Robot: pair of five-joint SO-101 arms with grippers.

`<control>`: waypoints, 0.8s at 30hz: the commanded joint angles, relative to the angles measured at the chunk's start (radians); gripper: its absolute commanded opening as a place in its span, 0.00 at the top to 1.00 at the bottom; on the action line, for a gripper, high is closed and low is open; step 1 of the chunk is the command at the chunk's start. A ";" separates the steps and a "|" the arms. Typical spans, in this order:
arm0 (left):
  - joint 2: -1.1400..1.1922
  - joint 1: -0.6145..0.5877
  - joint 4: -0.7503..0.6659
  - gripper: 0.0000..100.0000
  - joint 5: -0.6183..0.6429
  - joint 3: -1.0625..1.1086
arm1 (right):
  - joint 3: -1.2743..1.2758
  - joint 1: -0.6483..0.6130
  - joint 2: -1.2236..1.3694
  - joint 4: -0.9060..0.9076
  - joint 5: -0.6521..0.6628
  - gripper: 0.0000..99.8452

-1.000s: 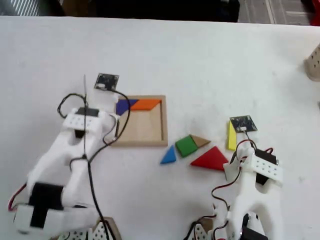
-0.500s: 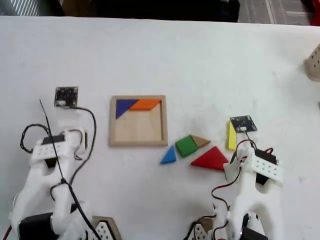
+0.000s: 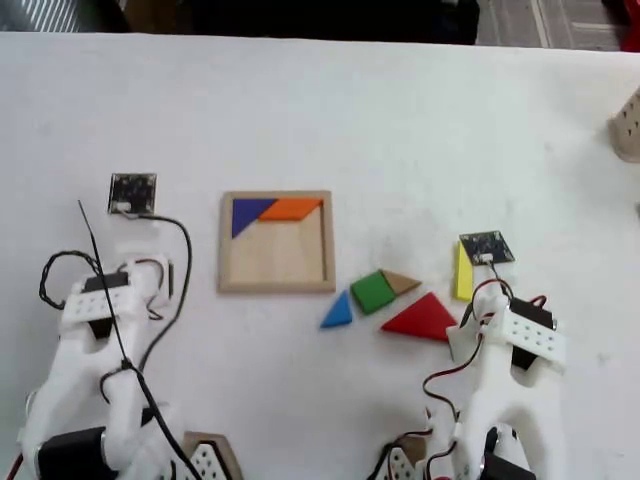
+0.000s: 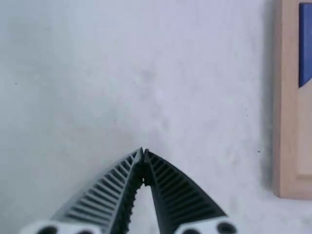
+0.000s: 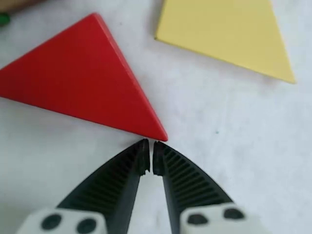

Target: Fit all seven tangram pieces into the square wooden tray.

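Pulled leftward off the tray (image 3: 276, 286) since a second ago, the left end effector (image 4: 144, 153) is clenched, empty. Also clenched, the right end effector (image 5: 150, 145) sits by the red triangle (image 5: 83, 87). The tray holds an orange piece (image 3: 293, 208) and a dark-blue piece (image 3: 246, 213).

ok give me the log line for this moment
tray: dark blue, orange in | loose: red, yellow, green, tan, light blue | left claw: shut, over table beside tray | right claw: shut, by red's corner
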 commanded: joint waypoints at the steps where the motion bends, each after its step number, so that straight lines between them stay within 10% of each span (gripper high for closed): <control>1: -0.033 -0.008 -0.021 0.98 -0.009 -0.005 | -0.003 -0.005 -0.036 -0.013 0.008 0.98; 24: -0.030 -0.005 -0.029 0.98 -0.009 -0.005 | -0.005 -0.013 -0.036 -0.010 -0.002 0.98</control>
